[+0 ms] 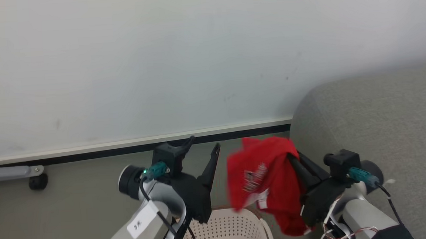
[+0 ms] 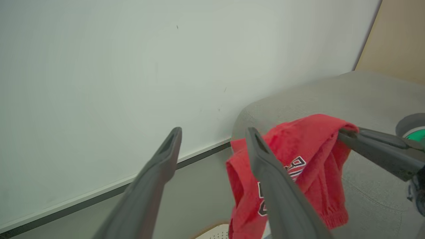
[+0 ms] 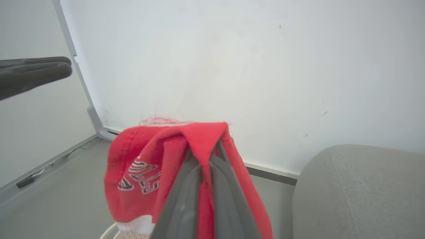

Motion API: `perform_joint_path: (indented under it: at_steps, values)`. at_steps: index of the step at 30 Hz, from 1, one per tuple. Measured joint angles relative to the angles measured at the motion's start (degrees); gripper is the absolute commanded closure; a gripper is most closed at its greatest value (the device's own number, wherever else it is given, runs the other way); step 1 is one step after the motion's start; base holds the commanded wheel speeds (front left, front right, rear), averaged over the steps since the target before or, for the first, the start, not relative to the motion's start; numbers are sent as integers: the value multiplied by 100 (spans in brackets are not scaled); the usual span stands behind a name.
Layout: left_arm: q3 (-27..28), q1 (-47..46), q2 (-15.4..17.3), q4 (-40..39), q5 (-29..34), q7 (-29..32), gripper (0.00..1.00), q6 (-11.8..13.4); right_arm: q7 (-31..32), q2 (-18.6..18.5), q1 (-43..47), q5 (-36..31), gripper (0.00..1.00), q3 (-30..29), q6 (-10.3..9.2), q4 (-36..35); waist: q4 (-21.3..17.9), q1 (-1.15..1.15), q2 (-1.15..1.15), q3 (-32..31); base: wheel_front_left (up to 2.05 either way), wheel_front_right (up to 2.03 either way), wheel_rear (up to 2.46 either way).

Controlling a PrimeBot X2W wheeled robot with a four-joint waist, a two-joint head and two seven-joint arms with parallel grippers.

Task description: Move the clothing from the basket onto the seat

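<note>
A red piece of clothing (image 1: 263, 179) with white trim and dark lettering hangs in the air, draped over my right gripper (image 1: 292, 156), which is shut on it. In the right wrist view the clothing (image 3: 146, 159) folds over the tips of the closed right gripper (image 3: 205, 153). It hangs just above the cream perforated basket (image 1: 227, 225), beside the grey seat (image 1: 383, 124). My left gripper (image 1: 204, 144) stands open and empty to the left of the cloth, apart from it. The left wrist view shows the left gripper (image 2: 214, 131) spread wide, with the clothing (image 2: 298, 149) behind its right finger.
A pale wall with a dark baseboard (image 1: 126, 149) runs behind the grey floor. A grey frame leg with a black caster (image 1: 37, 181) stands at the far left. The seat's rounded arm (image 3: 358, 186) rises at the right.
</note>
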Motion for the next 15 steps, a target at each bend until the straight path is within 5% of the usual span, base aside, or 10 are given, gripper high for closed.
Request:
perform_joint_path:
  at_steps: [15]
  values:
    - [-183,1113,14,-88,70,-514,0,76,-1,-723,937,-126,100,-461,-603,-1391,-742,0,0,-39,0,0,0]
